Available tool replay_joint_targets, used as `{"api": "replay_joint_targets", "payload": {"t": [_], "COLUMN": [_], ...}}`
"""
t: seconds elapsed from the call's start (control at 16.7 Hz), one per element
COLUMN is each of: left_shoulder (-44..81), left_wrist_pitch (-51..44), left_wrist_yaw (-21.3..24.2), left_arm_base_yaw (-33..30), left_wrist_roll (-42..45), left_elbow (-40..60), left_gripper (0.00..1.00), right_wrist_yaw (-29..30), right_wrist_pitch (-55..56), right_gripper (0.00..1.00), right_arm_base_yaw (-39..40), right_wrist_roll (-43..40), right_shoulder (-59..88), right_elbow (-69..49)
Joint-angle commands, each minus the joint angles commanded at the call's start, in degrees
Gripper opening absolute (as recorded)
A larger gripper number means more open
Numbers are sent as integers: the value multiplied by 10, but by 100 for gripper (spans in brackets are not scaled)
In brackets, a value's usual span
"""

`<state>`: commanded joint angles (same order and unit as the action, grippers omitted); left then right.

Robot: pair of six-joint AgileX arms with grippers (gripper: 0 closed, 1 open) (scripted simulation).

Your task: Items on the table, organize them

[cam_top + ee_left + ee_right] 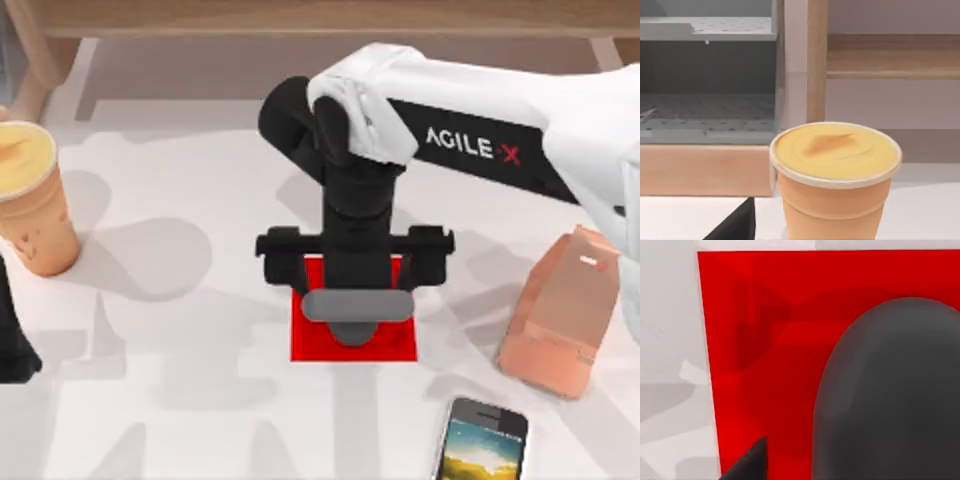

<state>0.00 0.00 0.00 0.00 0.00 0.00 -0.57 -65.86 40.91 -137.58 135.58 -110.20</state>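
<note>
The right gripper [356,325] hangs above the flat red square mat [310,345], over the dark grey oval computer mouse [895,395]; its fingers are open. The tan paper cup [32,205] stands at the white table's [180,400] left.

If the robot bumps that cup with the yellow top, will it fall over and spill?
Probably it could tip: the paper cup stands upright, taller than wide, and narrows toward its base. It looks filled to the rim, so it may be heavier than it seems and slop over. Its thin paper wall would likely dent if squeezed hard.
</note>
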Motion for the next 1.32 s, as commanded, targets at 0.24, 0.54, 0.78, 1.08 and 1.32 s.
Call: {"api": "replay_joint_targets", "payload": {"t": [0.24, 0.54, 0.78, 1.08, 1.32], "left_shoulder": [0, 0, 0, 0, 0], "left_wrist_pitch": [0, 0, 0, 0, 0], "left_wrist_yaw": [0, 0, 0, 0, 0], "left_arm_base_yaw": [0, 0, 0, 0, 0], "left_wrist_roll": [0, 0, 0, 0, 0], "left_elbow": [0, 0, 0, 0, 0], "left_gripper": [100, 100, 100, 100, 100], "right_wrist_yaw": [0, 0, 0, 2, 4], "right_wrist_pitch": [0, 1, 3, 6, 15], "right_gripper": [100, 100, 100, 100, 100], "right_arm_base_yaw": [0, 1, 12, 34, 55], "right_wrist_roll": [0, 31, 156, 442, 741], "right_shoulder": [0, -13, -36, -75, -124], "right_elbow": [0, 1, 22, 80, 146]}}
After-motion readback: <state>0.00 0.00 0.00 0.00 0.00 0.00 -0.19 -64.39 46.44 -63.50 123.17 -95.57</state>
